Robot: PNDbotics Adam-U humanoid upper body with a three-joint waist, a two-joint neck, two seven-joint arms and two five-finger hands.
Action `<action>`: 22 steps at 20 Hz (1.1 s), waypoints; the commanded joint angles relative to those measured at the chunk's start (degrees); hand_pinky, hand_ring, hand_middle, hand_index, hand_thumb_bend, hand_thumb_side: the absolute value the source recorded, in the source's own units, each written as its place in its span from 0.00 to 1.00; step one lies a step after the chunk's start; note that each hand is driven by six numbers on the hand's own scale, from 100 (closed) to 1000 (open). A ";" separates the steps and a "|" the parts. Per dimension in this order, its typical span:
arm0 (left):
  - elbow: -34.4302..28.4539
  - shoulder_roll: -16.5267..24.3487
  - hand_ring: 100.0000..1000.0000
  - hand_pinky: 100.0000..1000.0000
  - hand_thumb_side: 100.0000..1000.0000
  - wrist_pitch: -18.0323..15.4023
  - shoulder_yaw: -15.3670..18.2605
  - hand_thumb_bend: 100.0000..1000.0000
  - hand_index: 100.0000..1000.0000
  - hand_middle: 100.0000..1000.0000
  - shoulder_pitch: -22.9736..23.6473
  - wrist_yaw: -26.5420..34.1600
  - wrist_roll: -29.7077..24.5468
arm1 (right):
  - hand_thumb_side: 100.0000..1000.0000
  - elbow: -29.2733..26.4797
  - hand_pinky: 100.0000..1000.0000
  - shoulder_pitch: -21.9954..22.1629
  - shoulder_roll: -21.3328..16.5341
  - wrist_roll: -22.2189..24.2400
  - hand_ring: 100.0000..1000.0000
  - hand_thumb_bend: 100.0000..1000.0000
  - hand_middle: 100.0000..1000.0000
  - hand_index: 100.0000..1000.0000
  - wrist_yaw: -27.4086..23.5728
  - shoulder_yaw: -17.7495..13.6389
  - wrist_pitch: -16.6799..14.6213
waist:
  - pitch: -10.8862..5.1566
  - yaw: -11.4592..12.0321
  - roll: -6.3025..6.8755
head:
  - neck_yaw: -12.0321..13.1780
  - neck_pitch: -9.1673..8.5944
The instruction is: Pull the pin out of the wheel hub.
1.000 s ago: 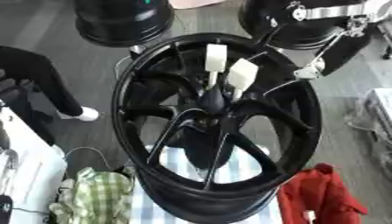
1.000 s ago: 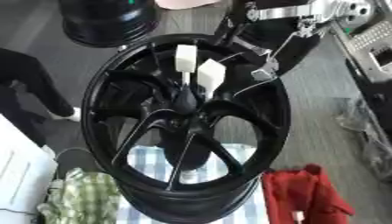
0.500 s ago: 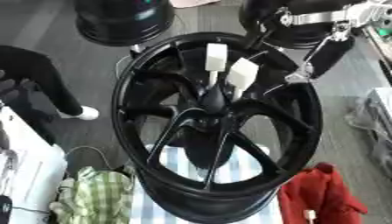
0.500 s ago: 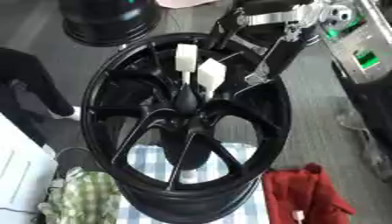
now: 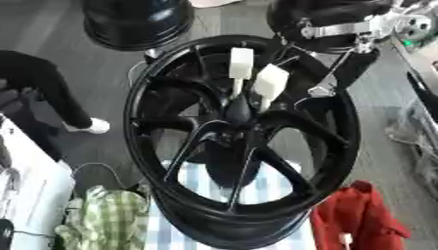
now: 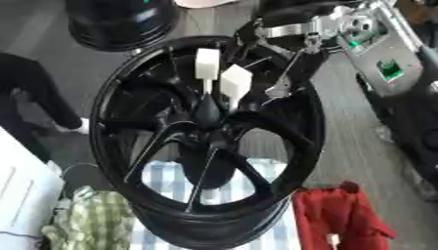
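Observation:
A large black wheel hub [image 5: 154, 146] stands tilted on a blue-and-white checked cloth and fills the middle of both views. Two pins with cream rectangular heads stick up from its centre boss [image 5: 238, 111]: the left pin [image 5: 240, 63] and the right pin [image 5: 271, 81], side by side. My right arm, black with a silver band, comes in from the upper right. Its hand [image 5: 352, 68] hangs over the hub's upper right rim, to the right of the pins and apart from them. My left hand shows in neither view.
A second black wheel [image 5: 137, 19] lies at the back left. A red cloth [image 5: 359, 219] lies at the lower right, a green checked cloth [image 5: 98, 219] at the lower left. A person's dark leg and white shoe [image 5: 94, 127] stand at the left. Grey equipment [image 6: 385, 68] stands at the right.
My right arm has come further in from the upper right, leftward over the hub's rim toward the pins. Both pins still stand in the centre.

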 commanded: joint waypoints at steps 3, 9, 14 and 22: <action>-0.68 0.90 0.65 0.68 0.69 0.12 0.18 0.24 0.73 0.62 -0.24 -0.32 -0.12 | 0.00 0.64 0.89 -1.27 -0.11 0.24 0.82 0.19 0.85 0.85 1.74 -0.35 -1.41 | -0.38 0.06 0.18 | -0.22 -0.11; -0.70 0.88 0.65 0.68 0.69 0.15 0.13 0.24 0.73 0.62 -0.41 -0.30 -0.15 | 0.00 1.69 0.89 -2.48 0.67 0.24 0.82 0.20 0.85 0.85 2.63 -1.19 -1.92 | -0.27 0.10 0.25 | -1.96 -0.11; -0.66 0.89 0.65 0.68 0.69 0.17 0.14 0.23 0.73 0.62 -0.46 -0.27 -0.16 | 0.00 3.16 0.89 -3.94 1.23 0.24 0.82 0.20 0.85 0.85 3.14 -1.01 -2.95 | -0.21 0.27 0.19 | -2.30 -0.11; -0.48 0.88 0.65 0.68 0.69 0.22 0.22 0.22 0.73 0.62 -0.24 -0.28 -0.18 | 0.00 5.46 0.89 -4.98 -0.29 0.24 0.80 0.18 0.82 0.82 3.79 1.28 -5.63 | 0.05 0.61 -0.16 | -2.56 -0.11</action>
